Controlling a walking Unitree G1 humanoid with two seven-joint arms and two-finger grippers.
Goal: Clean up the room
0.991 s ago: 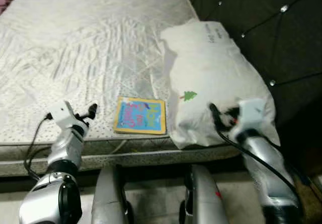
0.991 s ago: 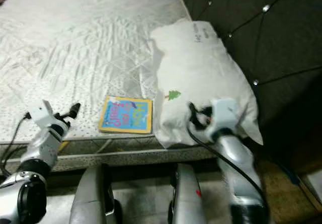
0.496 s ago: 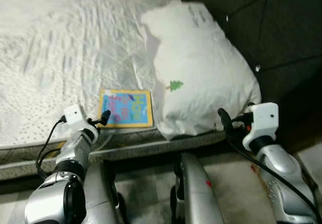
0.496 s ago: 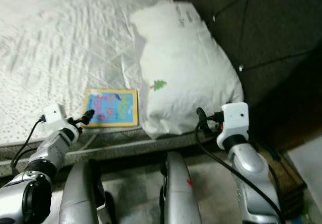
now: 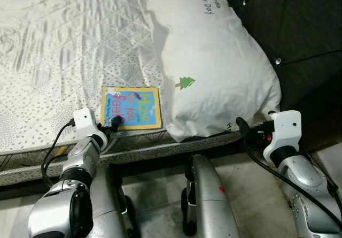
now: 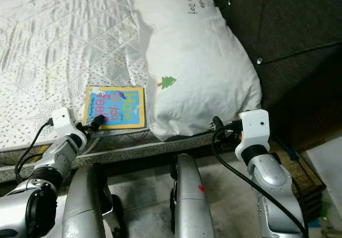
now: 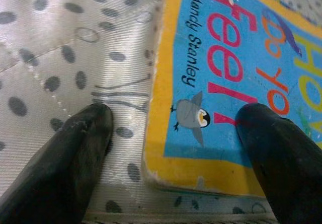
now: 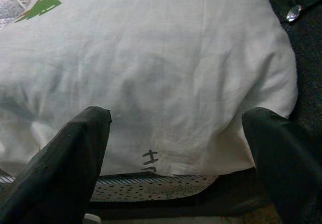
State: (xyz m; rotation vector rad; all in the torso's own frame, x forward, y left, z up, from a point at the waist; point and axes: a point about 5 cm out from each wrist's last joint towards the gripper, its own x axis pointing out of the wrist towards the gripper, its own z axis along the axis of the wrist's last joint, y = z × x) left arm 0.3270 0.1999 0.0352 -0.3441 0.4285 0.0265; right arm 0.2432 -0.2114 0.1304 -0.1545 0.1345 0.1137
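Low in the left eye view, left of centre, the left gripper (image 5: 113, 123) sits at the near corner of a children's board book (image 5: 132, 107), which lies flat on the mattress (image 5: 64, 51) close to its front edge, just beside the pillow (image 5: 214, 72). The left wrist view shows the two black fingers (image 7: 70, 158) spread wide, one on the dotted ticking, the other over the blue cover, with the book's worn yellow corner between them; nothing is gripped yet. The step in hand looks like picking up the book. Since it lies flat, the next move probably calls for getting one finger under that corner or sliding the book out past the mattress edge before closing.

The book is stiff and glossy, with a yellow border, a blue field and bright lettering. The mattress is quilted in diamonds, sheeny and grey-spotted. The pillow is soft white cotton, wrinkled, with a small green tree print and handwriting.

At the lower right, the right gripper (image 5: 243, 127) hovers by the pillow's near end, its fingers (image 8: 65, 158) wide apart and empty. Behind stands a dark tufted headboard (image 5: 299, 29).
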